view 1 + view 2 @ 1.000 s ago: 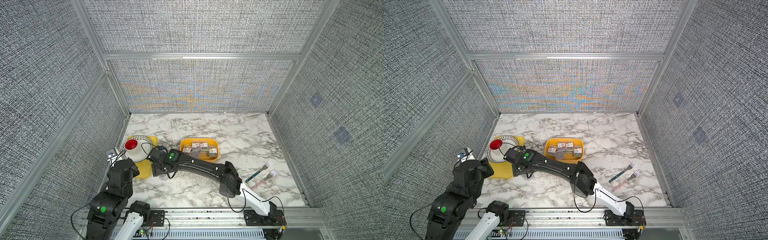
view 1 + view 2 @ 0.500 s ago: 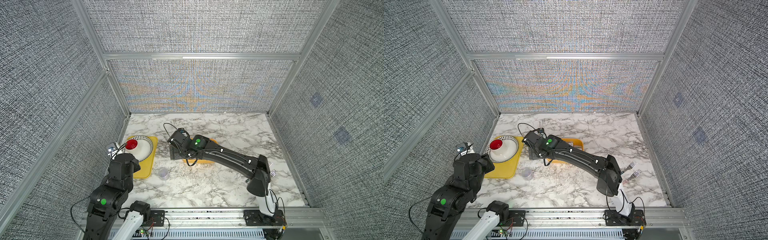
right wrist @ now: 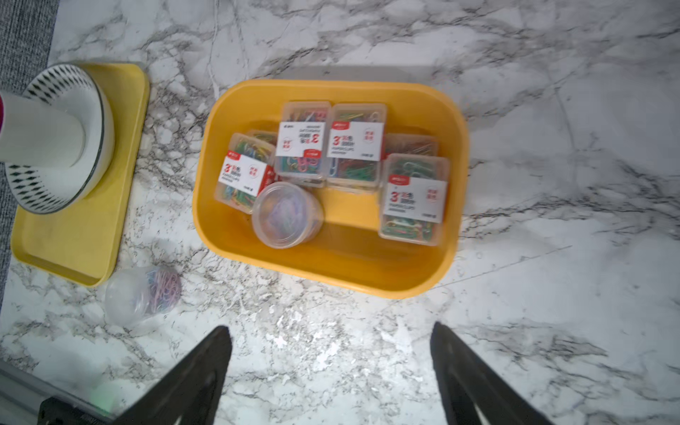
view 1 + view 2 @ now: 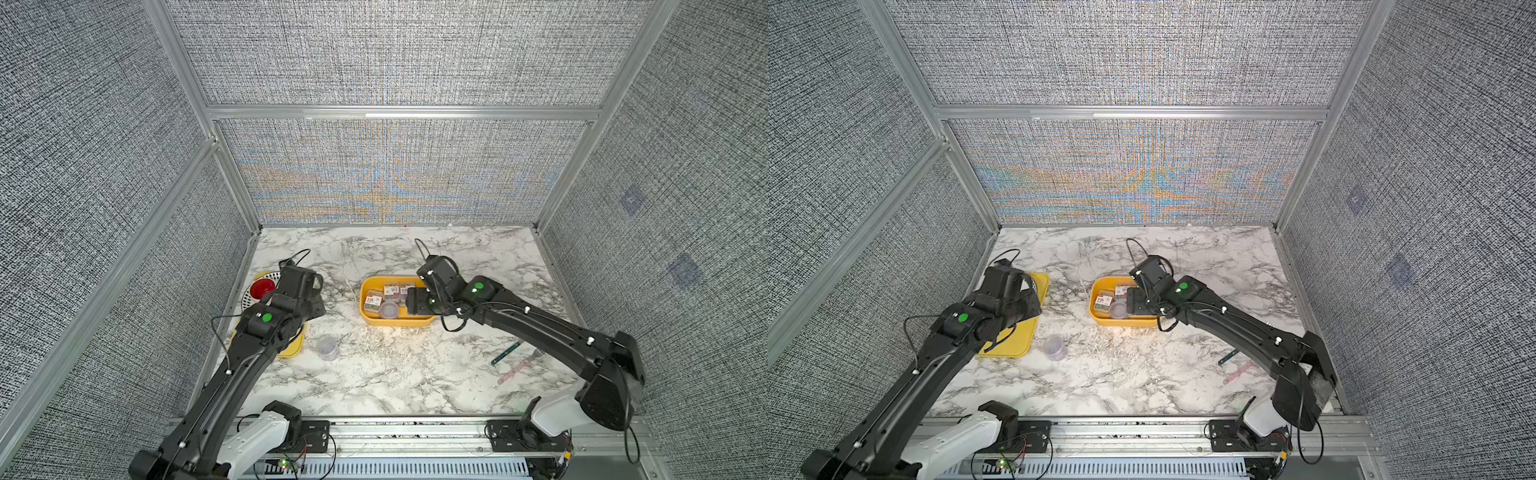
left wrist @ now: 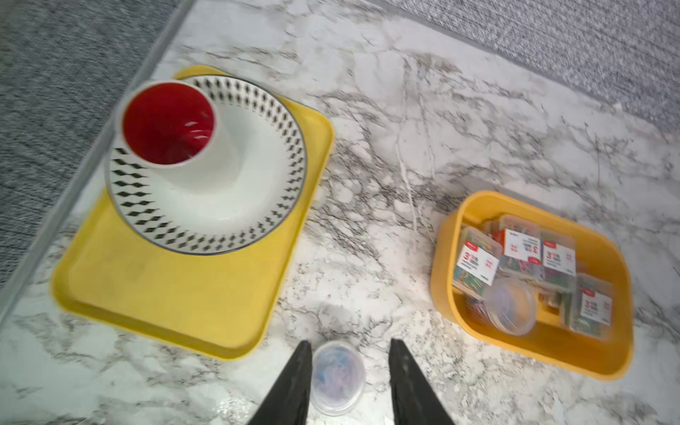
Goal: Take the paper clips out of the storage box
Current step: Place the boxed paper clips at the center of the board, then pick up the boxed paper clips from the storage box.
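Note:
The storage box [image 4: 395,324] [image 4: 1121,323] is a deep yellow bin mid-table. It holds several clear labelled cases of paper clips [image 3: 353,147] and one round clear tub [image 3: 287,215] [image 5: 511,311]. A second round tub of clips [image 4: 327,347] [image 4: 1054,347] [image 3: 143,294] lies on the marble between the box and the flat tray. My right gripper [image 3: 331,327] [image 4: 417,301] hovers over the box's right half, open wide and empty. My left gripper [image 5: 351,344] hangs above the tray's near end, jaws a little apart and empty, with the loose tub [image 5: 337,377] seen on the table below them.
A flat yellow tray [image 4: 291,349] [image 5: 165,294] at the left wall carries a patterned white bowl [image 5: 239,191] with a red-lined cup [image 5: 167,123] in it. Two forks [image 4: 505,352] lie at the front right. Panel walls enclose three sides.
My right arm swung from beside the tray back over the storage box, leaving a round tub on the marble. My left arm stretched forward over the tray, and its jaws narrowed.

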Tool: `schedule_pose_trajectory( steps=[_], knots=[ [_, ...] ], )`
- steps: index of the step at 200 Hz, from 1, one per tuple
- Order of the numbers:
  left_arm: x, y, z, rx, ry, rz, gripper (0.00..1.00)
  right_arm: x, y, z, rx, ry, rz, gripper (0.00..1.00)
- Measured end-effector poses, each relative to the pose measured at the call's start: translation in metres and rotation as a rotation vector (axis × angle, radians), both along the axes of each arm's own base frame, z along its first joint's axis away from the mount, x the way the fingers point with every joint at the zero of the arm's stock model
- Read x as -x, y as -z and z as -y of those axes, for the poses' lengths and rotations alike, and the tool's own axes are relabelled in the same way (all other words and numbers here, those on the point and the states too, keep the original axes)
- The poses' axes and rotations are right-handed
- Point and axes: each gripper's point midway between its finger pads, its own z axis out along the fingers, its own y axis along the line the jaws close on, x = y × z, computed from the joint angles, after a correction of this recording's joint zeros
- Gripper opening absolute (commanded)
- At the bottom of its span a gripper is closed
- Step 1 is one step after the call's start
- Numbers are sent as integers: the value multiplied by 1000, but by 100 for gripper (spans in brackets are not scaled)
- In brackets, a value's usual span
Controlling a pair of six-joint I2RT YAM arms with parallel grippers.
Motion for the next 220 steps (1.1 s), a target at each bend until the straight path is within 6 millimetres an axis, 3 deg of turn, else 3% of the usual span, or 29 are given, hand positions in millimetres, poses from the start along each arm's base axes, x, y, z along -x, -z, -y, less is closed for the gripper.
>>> schedule_pose_trajectory(
  steps=[36,86,167,220],
  knots=[
    [-19,8,57,-1,136,-54,39,-3,-3,45,-19,50,38,89],
    [-33,27,111,-2,271,-125,40,-8,1,101,-39,160,77,89],
    [-39,61,185,-103,458,-266,51,-12,17,121,-25,190,48,89],
    [-36,93,193,-209,462,-382,67,-6,23,132,-26,209,42,89]
  ],
)
